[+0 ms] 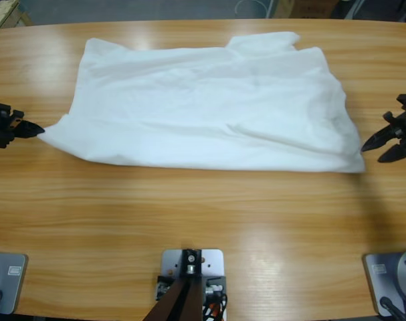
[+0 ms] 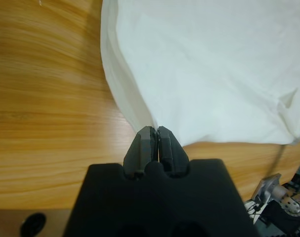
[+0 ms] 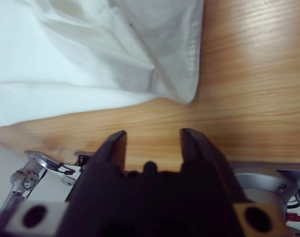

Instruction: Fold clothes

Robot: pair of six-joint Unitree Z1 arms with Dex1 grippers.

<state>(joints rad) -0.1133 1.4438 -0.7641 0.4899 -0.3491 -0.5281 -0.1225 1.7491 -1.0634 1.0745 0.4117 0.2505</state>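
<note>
One T-shirt (image 1: pixel 209 107) corner at left pincer (image 1: pixel 35 129) (clamped)

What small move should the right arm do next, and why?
Probably advance the right end effector onto the T-shirt corner and close. Its jaws are open with only bare table between them, while the left end effector is already shut on the opposite corner.
</note>
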